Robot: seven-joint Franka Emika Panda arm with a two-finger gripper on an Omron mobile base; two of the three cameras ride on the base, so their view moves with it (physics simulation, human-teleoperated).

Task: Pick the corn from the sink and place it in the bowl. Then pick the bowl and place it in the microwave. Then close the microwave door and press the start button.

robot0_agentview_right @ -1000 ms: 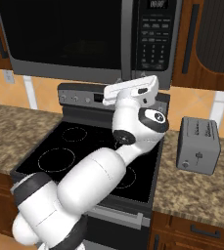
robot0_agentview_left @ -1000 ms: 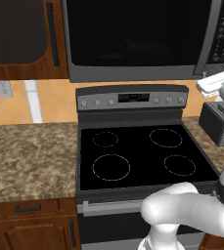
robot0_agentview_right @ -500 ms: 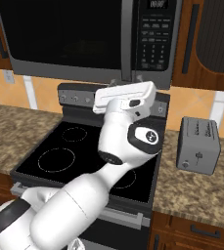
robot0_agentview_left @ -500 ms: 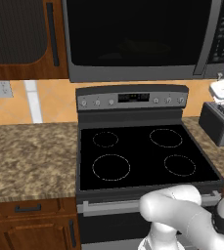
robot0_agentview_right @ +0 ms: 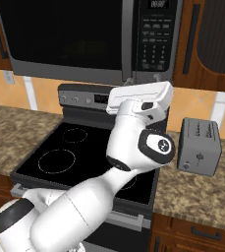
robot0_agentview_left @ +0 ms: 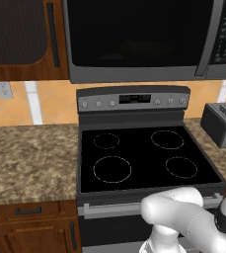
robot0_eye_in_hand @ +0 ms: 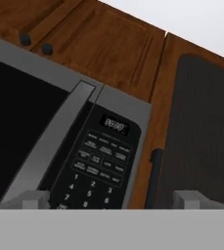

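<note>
Left base view: the microwave (robot0_agentview_left: pixel 134 39) sits at 12 o'clock over the stove (robot0_agentview_left: pixel 144 158). The microwave door (robot0_agentview_left: pixel 139 34) looks shut flat. There's a faint shape behind the glass, too dim to call. A second ago the end of the arm (robot0_agentview_left: pixel 183 217) poked in at 3 o'clock. It has now slid almost off that edge, with just the elbow left at 5 o'clock. The toaster (robot0_agentview_left: pixel 223 123) is on the counter (robot0_agentview_left: pixel 30 158) at 3 o'clock, well below the action.

Right base view: the arm's white wrist block (robot0_agentview_right: pixel 141 98) has rolled and shifted a bit toward 3 o'clock. It now sits just under the button panel (robot0_agentview_right: pixel 155 37) at 1 o'clock. To me that reads as lining up for the start button, so the corn-and-bowl part and the door look finished.

Hand view: the gripper (robot0_eye_in_hand: pixel 112 201) is spread wide and holding nothing. One fingertip (robot0_eye_in_hand: pixel 33 199) is at 7 o'clock and the other at 5 o'clock. The button panel sits between them, from the centre down toward 7 o'clock, with its display lit. I can't tell which key is start. Nothing sits between the tips and the panel. The things to mind are the cabinet door (robot0_eye_in_hand: pixel 201 132) at 3 o'clock and its dark handle (robot0_eye_in_hand: pixel 155 176) right beside the panel. With the fingers this wide, one could catch that handle or hit two keys at once.
</note>
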